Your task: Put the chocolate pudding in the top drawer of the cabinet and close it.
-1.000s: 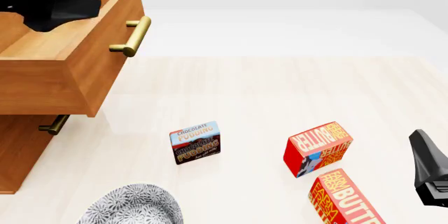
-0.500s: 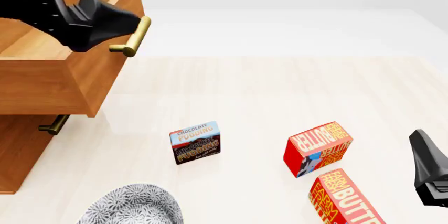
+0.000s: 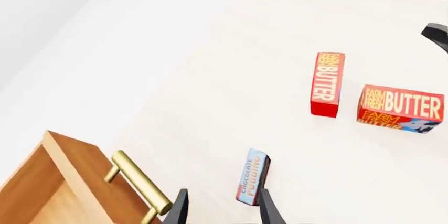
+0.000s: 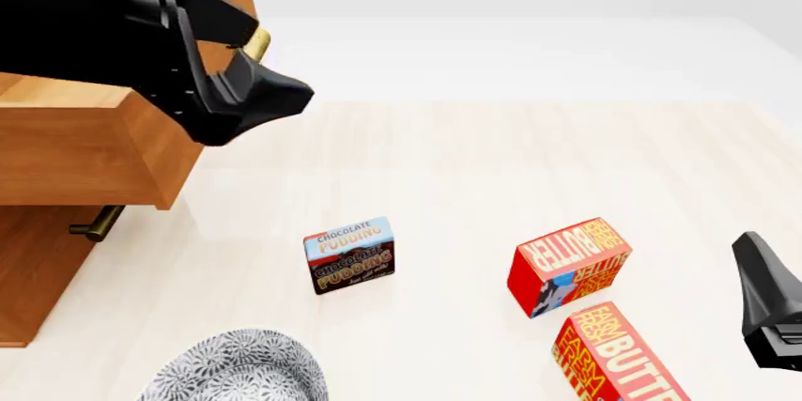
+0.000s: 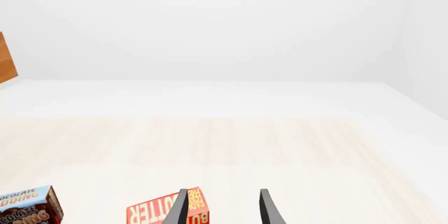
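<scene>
Chocolate pudding (image 4: 349,255) stands on its edge on the pale table (image 4: 501,166), out in the open, label facing the camera. A patterned plate (image 4: 235,368) sits nearer the front edge, and two butter boxes (image 4: 569,266) (image 4: 617,356) lie off to its right, well apart from it. Wide bare tabletop stretches behind. To the left, the top drawer (image 4: 100,133) juts out of the cabinet (image 4: 32,269), pulled open, brass handle (image 3: 140,186) showing. The left gripper (image 3: 220,208) hangs over the drawer's front corner, fingers apart, holding nothing. The right gripper (image 5: 220,208) waits low at the table's right side, fingers also spread, empty.
</scene>
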### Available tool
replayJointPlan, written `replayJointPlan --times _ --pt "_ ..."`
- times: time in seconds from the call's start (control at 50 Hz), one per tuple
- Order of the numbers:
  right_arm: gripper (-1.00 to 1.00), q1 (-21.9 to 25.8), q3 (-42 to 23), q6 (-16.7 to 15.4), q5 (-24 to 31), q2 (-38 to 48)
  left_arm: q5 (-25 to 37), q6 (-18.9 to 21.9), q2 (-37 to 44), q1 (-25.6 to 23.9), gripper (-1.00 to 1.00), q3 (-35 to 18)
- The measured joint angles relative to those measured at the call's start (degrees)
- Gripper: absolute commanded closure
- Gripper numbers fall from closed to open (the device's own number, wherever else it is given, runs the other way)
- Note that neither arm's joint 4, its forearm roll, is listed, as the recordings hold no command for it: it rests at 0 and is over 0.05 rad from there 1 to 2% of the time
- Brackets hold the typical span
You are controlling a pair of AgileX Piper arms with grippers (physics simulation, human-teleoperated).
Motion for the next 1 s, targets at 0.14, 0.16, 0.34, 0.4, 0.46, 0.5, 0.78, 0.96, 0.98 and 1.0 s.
replayJointPlan --times 0.14,0.16,0.34,0.4,0.46,0.5,0.78,0.96,0.98,1.0 --pt "-1.00 0.0 0.0 0.0 0.0 0.0 -1.2 0.4 0.7 -0.5 -1.00 1.6" --pt "-1.00 0.0 0.0 0.0 0.0 0.0 -1.4 0.4 0.9 -0.6 -1.00 1.8" --pt "-1.00 0.0 0.0 0.0 0.0 0.0 -4.7 0.2 3.1 -1.7 -1.00 4.8" --pt "-1.00 0.0 0.0 0.0 0.0 0.0 -5.8 0.1 4.0 -2.0 -1.00 5.7" --pt "-1.00 0.0 0.0 0.0 0.0 0.0 -6.8 -0.1 4.9 -2.3 -1.00 6.5" --pt "-1.00 0.0 0.0 0.0 0.0 0.0 -7.5 -0.3 5.4 -2.5 -1.00 7.0" --pt "-1.00 0.0 0.0 0.0 0.0 0.0 -11.3 -1.4 9.1 -3.3 -1.00 9.5" --pt "-1.00 0.0 0.0 0.0 0.0 0.0 -13.2 -1.8 10.4 -2.9 -1.00 11.1" --pt "-1.00 0.0 0.0 0.0 0.0 0.0 -13.4 -1.9 10.5 -2.8 -1.00 11.3" --pt "-1.00 0.0 0.0 0.0 0.0 0.0 -13.6 -1.8 10.7 -2.7 -1.00 11.5"
